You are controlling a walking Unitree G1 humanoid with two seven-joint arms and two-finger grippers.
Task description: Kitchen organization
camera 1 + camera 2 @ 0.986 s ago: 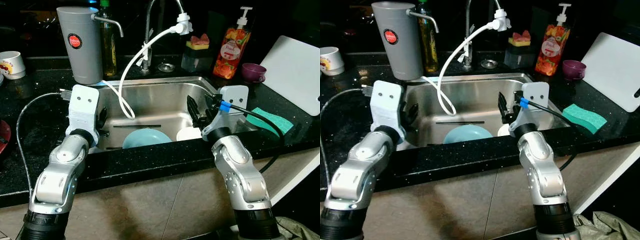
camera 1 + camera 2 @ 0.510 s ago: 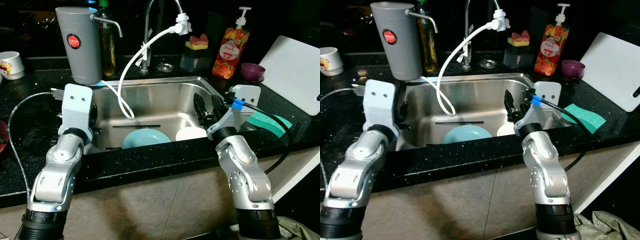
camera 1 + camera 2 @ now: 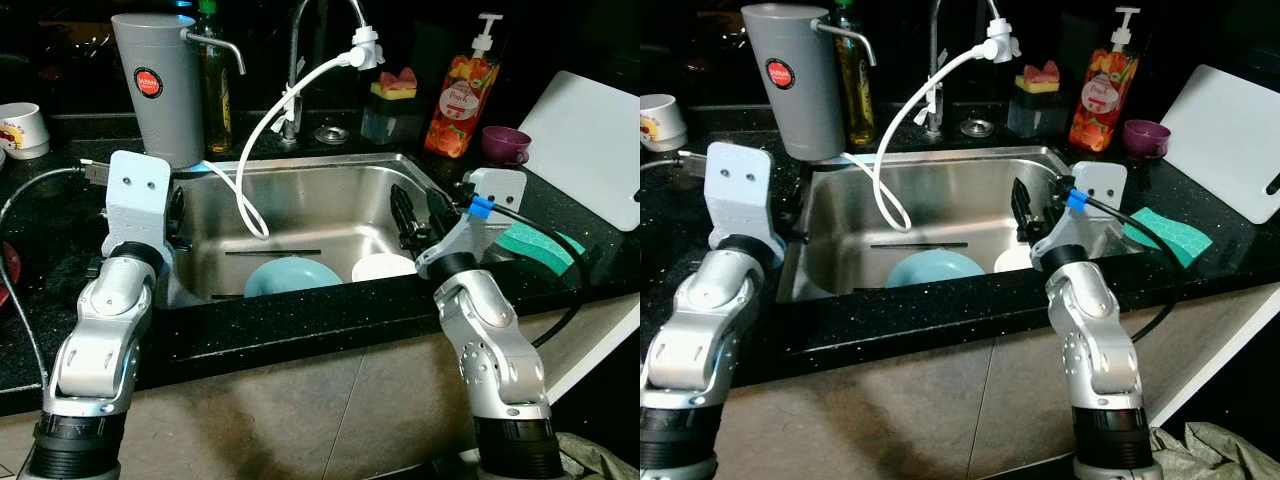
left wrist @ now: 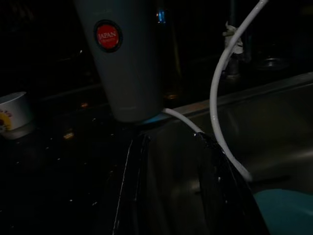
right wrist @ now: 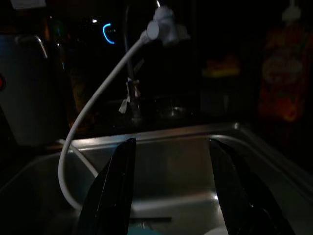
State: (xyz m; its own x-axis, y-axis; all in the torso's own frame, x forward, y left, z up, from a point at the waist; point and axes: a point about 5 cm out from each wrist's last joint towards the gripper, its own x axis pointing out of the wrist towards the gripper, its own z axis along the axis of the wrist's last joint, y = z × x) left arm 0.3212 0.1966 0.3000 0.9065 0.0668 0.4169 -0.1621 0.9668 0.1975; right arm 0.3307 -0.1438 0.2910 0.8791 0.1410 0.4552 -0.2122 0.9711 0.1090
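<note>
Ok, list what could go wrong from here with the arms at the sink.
1. The right tool hangs open over the sink's right side, above the white bowl; a quick descent might knock it against that bowl.
2. The white hose loops into the basin between the arms; either tool could snag it.
3. The left tool, open at the sink's left edge, is near the grey dispenser and might bump it.

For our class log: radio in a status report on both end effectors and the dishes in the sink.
Left end effector open at sink's left rim. Right end effector open above white bowl. Blue bowl in sink, untouched. White hose dangles into basin.
</note>
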